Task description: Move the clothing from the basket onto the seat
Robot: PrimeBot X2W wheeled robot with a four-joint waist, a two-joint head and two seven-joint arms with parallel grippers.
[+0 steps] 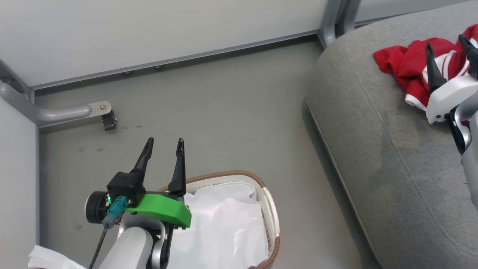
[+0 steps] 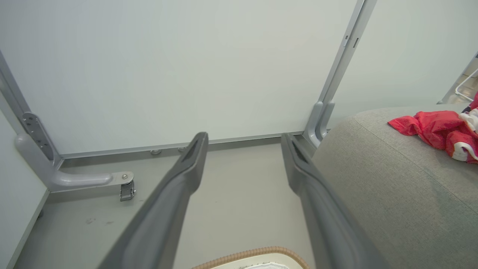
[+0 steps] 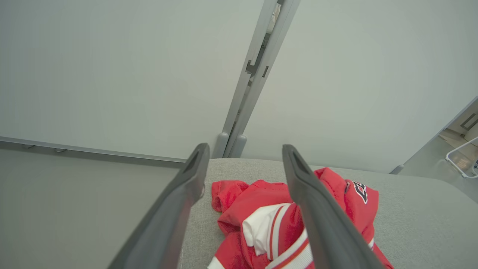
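A grey floor (image 1: 224, 112) ran up to pale wall panels (image 1: 149, 30) framed in grey metal, and a metal foot (image 1: 74, 111) with a small caster reached out from the left panel. The seat (image 1: 373, 130), a large grey cushion with a stitched seam, filled the right side of the head view. The clothing (image 1: 407, 63) lay crumpled on top of the seat near its far end, red with white stripes and trim.

The right gripper (image 1: 444, 41) was over that heap with its two dark fingers spread apart and nothing clamped between them. In the right wrist view the clothing (image 3: 261, 209) lay under and between the parted fingers of the right gripper (image 3: 244, 147); whether a finger touched the cloth could not be told.

The basket (image 1: 231, 174) stood on the floor at the lower middle, well apart from the clothing, with a white liner (image 1: 224, 224) showing inside its brown woven rim. The left gripper (image 1: 165, 141) hung above the basket's left rim, fingers likewise parted and empty, pointing toward the far wall. From the left wrist view the clothing (image 2: 433, 127) sat far off to the right on the seat.
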